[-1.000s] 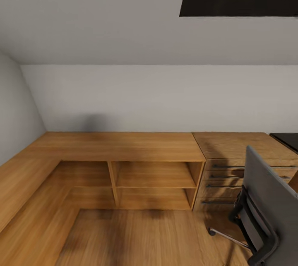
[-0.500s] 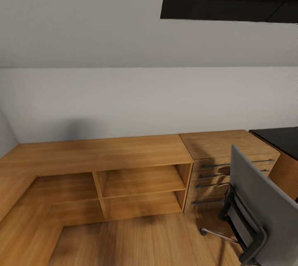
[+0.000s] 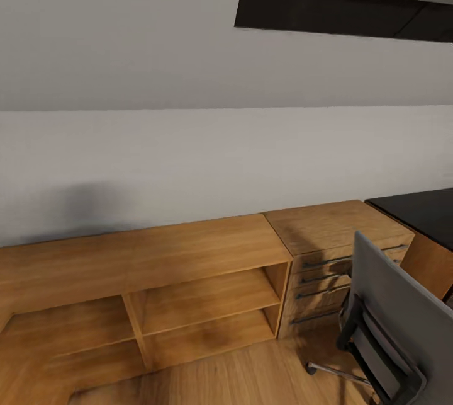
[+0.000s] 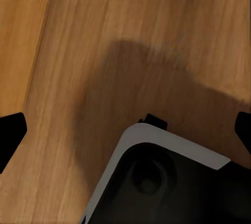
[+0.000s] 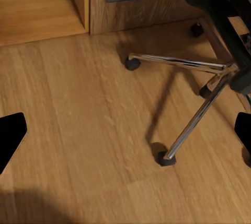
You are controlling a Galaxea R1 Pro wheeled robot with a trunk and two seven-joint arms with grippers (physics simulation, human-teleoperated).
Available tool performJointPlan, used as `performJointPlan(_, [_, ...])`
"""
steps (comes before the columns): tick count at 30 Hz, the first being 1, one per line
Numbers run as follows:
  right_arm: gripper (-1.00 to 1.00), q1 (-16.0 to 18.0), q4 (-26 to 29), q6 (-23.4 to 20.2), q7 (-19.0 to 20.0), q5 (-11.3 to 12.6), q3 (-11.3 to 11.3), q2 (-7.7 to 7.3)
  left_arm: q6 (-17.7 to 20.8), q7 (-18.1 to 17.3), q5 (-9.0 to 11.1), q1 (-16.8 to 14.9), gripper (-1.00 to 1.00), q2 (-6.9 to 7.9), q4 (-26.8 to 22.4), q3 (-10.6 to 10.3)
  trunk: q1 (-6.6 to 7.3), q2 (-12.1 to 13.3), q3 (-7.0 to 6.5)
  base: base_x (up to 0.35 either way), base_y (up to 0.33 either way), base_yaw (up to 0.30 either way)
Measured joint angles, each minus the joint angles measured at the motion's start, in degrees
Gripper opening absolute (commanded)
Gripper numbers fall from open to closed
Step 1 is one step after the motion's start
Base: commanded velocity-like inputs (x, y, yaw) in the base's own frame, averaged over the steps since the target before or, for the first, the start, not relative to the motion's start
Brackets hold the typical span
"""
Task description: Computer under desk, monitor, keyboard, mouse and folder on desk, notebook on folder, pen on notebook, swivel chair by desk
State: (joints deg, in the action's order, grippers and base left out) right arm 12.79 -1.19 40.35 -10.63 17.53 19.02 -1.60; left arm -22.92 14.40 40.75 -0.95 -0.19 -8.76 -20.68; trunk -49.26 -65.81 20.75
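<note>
Both grippers hang above bare wood floor, neither carrying anything. Left wrist view: the left gripper (image 4: 125, 130) has its dark fingertips spread to the frame's two edges, empty, with the robot's own black, grey-edged base (image 4: 167, 182) just beneath.

Right wrist view: the right gripper (image 5: 125, 135) is likewise spread wide and empty; just ahead stands the swivel chair (image 5: 209, 67), metal star base on castors.

Head view: the chair's grey back (image 3: 402, 304) stands beside a wooden drawer unit (image 3: 333, 254), and the desk (image 3: 421, 210) shows a black corner behind it. By my judgement, the robot is approaching; next it must face the seat for the folder.
</note>
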Motion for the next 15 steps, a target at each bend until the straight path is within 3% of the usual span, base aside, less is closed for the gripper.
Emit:
performJointPlan(5, [1.0, 0.0, 0.0, 0.0, 0.1, 0.0, 0.0, 0.0, 0.0, 0.0, 0.0, 0.0, 1.0, 0.01, 0.0, 0.0, -0.02, 0.0, -0.38, 0.153, 0.144, -0.198])
performJointPlan(15, [1.0, 0.0, 0.0, 0.0, 0.1, -0.3, 0.1, 0.0, 0.0, 0.0, 0.0, 0.0, 1.0, -0.01, 0.0, 0.1, -0.03, 0.0, -1.15, 0.011, 0.01, -0.189])
